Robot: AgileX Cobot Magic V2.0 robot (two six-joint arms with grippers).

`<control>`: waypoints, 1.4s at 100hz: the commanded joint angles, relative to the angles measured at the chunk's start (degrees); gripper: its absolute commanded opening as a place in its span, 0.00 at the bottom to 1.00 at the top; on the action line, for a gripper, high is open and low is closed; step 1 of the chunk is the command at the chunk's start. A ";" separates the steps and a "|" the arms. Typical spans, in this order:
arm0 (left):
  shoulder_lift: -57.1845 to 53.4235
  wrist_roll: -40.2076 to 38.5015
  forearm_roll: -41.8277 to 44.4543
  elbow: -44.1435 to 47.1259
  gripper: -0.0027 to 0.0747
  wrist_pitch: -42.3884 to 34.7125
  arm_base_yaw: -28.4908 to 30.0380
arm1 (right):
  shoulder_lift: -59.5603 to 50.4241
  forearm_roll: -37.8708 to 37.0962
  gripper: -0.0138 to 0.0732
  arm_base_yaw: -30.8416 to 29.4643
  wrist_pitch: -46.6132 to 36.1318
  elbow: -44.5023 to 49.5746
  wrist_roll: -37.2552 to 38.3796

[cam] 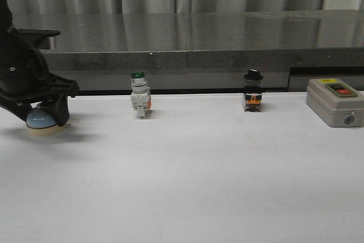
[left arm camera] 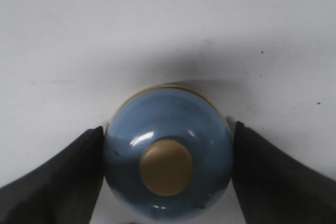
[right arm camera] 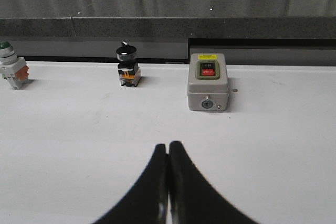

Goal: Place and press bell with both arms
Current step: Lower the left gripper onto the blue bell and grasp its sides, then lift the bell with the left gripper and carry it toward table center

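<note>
**Left jaws pinching the bell, right jaws pressed together**

Jaws first: the left gripper [left arm camera: 168, 156] has its two black fingers [left arm camera: 58, 182] pressed against opposite sides of the bell [left arm camera: 168, 156], one on each flank of the blue dome, so it's pinching it. The right gripper [right arm camera: 168, 153] has its fingertips touching each other with nothing between them, hanging over bare white table [right arm camera: 79, 145].

Where the bell is: far left of the table in the front view, bell [cam: 43, 122] sitting under the left gripper [cam: 45, 115], cream base down and looking like it's on or right at the tabletop; can't tell for sure if it's fully resting. It stands upright, axis vertical, the cream button pointing straight up at the wrist camera, so from there you look right down onto the dome.

Other stuff along the back edge, all well apart from the bell: a green-capped white pushbutton switch [cam: 140, 99], a black-knobbed selector switch [cam: 252, 92], and a grey switch box [cam: 335, 102] with red and green buttons at the far right. The right wrist view shows that box [right arm camera: 208, 82] ahead of the shut fingers, the knob switch [right arm camera: 127, 66] beside it.
</note>
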 commanded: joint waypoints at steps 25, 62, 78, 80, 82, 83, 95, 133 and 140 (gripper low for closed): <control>-3.51 -0.13 -0.29 -1.68 0.36 -0.40 -0.18 | -0.93 -0.42 0.09 -0.18 -5.02 -0.82 -0.51; -13.76 -0.13 -0.94 -1.68 0.36 3.80 -6.95 | -0.93 -0.42 0.09 -0.18 -5.02 -0.82 -0.51; -14.99 -0.13 -0.94 -1.77 0.36 4.53 -13.56 | -0.93 -0.42 0.09 -0.18 -5.02 -0.82 -0.51; -14.99 -0.13 -0.94 -1.77 0.36 4.53 -14.44 | -0.93 -0.42 0.09 -0.18 -5.02 -0.82 -0.51; -14.89 -0.13 -0.94 -1.77 0.36 4.38 -15.02 | -0.93 -0.42 0.09 -0.18 -5.02 -0.82 -0.51; -14.89 -0.13 -0.94 -1.77 0.36 4.38 -15.63 | -0.93 -0.42 0.09 -0.18 -5.02 -0.82 -0.51; -14.22 -0.13 -0.94 -1.77 0.36 1.63 -20.21 | -0.93 -0.42 0.09 -0.18 -5.02 -0.82 -0.51; -5.94 -0.13 -0.94 -7.08 0.36 -1.95 -27.34 | -0.93 -0.42 0.09 -0.18 -5.02 -0.82 -0.51; -4.12 -0.13 -0.94 -8.26 0.36 -1.95 -28.01 | -0.93 -0.42 0.09 -0.18 -5.02 -0.82 -0.51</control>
